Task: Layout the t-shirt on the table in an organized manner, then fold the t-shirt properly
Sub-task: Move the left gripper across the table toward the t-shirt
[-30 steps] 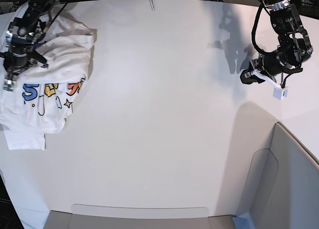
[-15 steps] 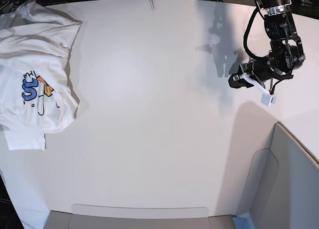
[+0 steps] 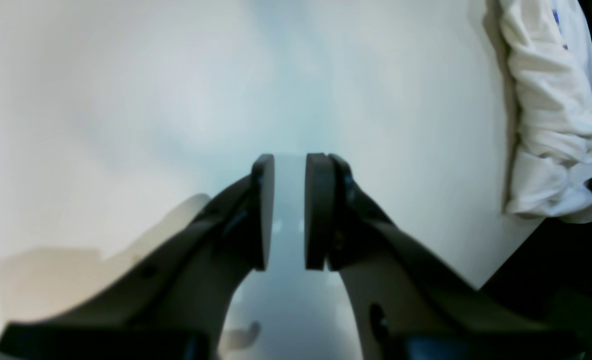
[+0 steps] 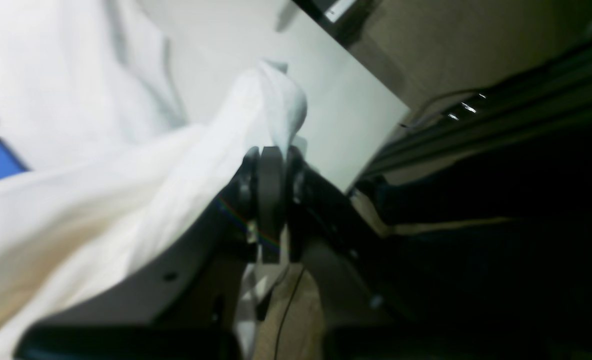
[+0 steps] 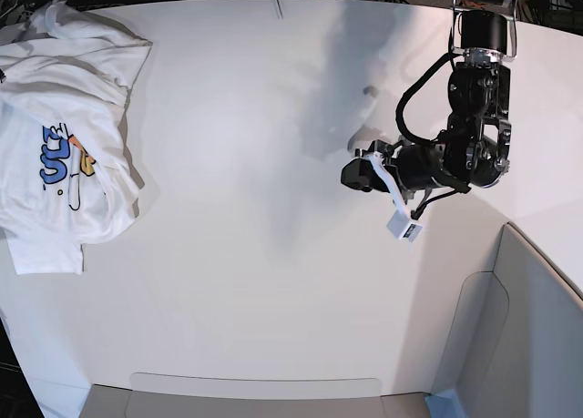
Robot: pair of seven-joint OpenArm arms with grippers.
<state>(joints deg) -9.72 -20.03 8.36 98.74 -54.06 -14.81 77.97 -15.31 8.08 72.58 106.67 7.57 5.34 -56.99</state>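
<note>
While the t-shirt [image 5: 68, 117] is sitting bunched at the far corner of the bench [image 5: 273, 281], here is what is showing:

t-shirt: lying crumpled in the base view's upper left, part of it draping over the bench edge; blue and orange print showing partly between folds, the rest tucked under.
t-shirt, left wrist view: showing as a white rumpled strip [image 3: 551, 110] along the bench's right edge, well apart from the left claw.
left claw [image 3: 289, 212]: hanging over bare bench [image 3: 151, 100] right of centre in the base view [image 5: 357, 174]; pads standing slightly apart with a narrow gap, bench surface showing through it, nothing between them.
left arm: reaching in from the top right corner in the base view, elbow bending, a white tag hanging below the wrist.
right claw [image 4: 271, 170]: pressed together, pinching a fold of white t-shirt fabric [image 4: 126, 165]; cloth rising to a peak just above the pads and draping away to the left.
right claw, base view: not making it out; out of frame at upper left.
print, right wrist view: blue lettering peeking at the left edge.
bench edge: running diagonally behind the right claw, dark framing and cables beyond it.
grey panel [image 5: 537, 327]: standing at lower right in the base view, well apart from the shirt.
</note>
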